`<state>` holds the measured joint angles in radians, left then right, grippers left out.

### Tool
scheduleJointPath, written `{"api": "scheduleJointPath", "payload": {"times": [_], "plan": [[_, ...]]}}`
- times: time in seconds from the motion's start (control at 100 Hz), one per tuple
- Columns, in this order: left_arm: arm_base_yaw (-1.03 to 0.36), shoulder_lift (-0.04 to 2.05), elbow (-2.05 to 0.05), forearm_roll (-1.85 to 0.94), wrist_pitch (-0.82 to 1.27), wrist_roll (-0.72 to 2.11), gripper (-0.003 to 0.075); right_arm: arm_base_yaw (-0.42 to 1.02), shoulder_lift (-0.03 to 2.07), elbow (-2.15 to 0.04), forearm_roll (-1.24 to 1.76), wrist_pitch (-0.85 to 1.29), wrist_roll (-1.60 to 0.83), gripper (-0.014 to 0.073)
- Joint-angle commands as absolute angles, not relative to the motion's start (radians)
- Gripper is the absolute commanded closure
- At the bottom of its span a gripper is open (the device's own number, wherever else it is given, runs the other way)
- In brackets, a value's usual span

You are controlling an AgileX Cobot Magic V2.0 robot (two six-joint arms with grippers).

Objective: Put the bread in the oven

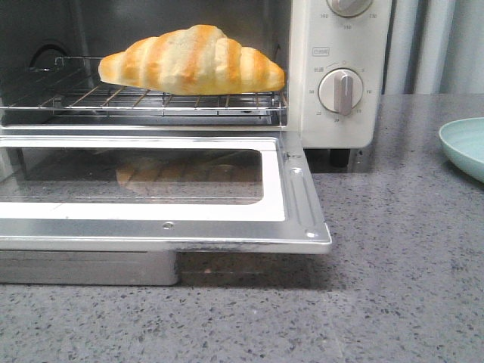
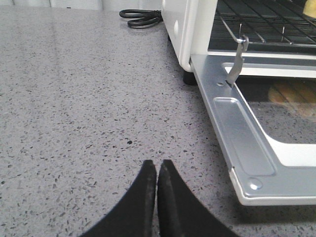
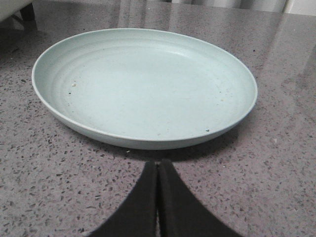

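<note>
The bread (image 1: 193, 60), a golden croissant-shaped roll with cream ridges, lies on the wire rack (image 1: 151, 98) inside the cream-white oven (image 1: 340, 45). The oven door (image 1: 151, 189) is folded down flat and open; the bread's reflection shows in its glass. In the left wrist view the oven door (image 2: 247, 143) and rack (image 2: 261, 19) lie beside my left gripper (image 2: 157, 164), which is shut and empty over the counter. My right gripper (image 3: 158, 163) is shut and empty, just in front of a pale green plate (image 3: 143, 84). Neither gripper shows in the front view.
The pale green empty plate (image 1: 465, 144) sits on the speckled grey counter to the right of the oven. A black coiled power cord lies on the counter beside the oven's far side. The open door's front corner (image 1: 321, 242) juts out over the counter.
</note>
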<state>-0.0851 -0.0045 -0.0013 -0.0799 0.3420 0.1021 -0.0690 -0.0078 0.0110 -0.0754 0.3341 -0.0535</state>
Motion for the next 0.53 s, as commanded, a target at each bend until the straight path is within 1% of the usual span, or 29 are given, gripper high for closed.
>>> {"api": "scheduleJointPath", "payload": {"times": [0.0, 0.09, 0.29, 0.52], "plan": [[-0.09, -0.034, 0.024, -0.081, 0.282, 0.102, 0.0741, -0.073, -0.029, 0.024, -0.064, 0.302, -0.064, 0.0663], [-0.081, -0.034, 0.024, -0.081, 0.282, 0.102, 0.0741, -0.073, -0.029, 0.024, -0.064, 0.302, -0.064, 0.0663], [-0.012, -0.034, 0.024, -0.081, 0.282, 0.102, 0.0741, -0.073, -0.029, 0.024, -0.064, 0.302, -0.064, 0.0663], [-0.011, -0.034, 0.024, -0.081, 0.282, 0.102, 0.0741, -0.073, -0.029, 0.024, -0.064, 0.302, -0.064, 0.0663]]}}
